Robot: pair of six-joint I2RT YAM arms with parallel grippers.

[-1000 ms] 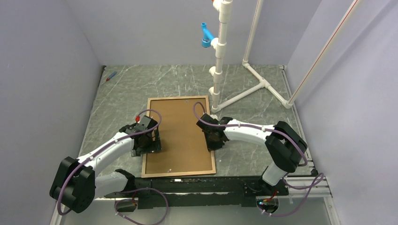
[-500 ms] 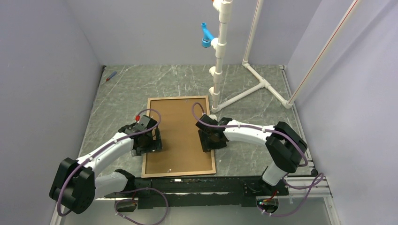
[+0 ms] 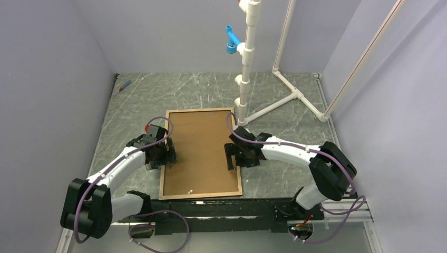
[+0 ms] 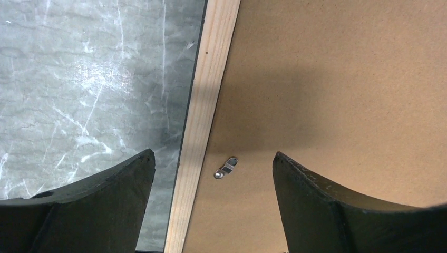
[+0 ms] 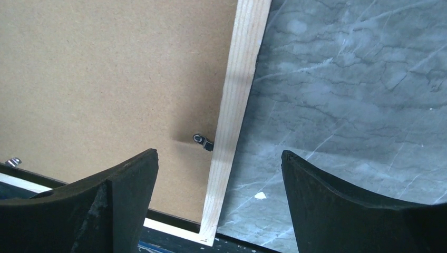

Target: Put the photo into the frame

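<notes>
The frame point(image 3: 201, 196) lies flat at the centre of the picture on the grey marbled table point(image 3: 147, 100), its light wood rails around a brown backing board point(image 3: 200, 153). The left hand point(image 3: 161, 153) hangs over the frame's left rail and the right hand point(image 3: 235, 156) over its right rail. Both are released, fingers spread wide and grasping nothing.

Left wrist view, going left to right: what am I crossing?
table → frame → clip → backing board
</notes>
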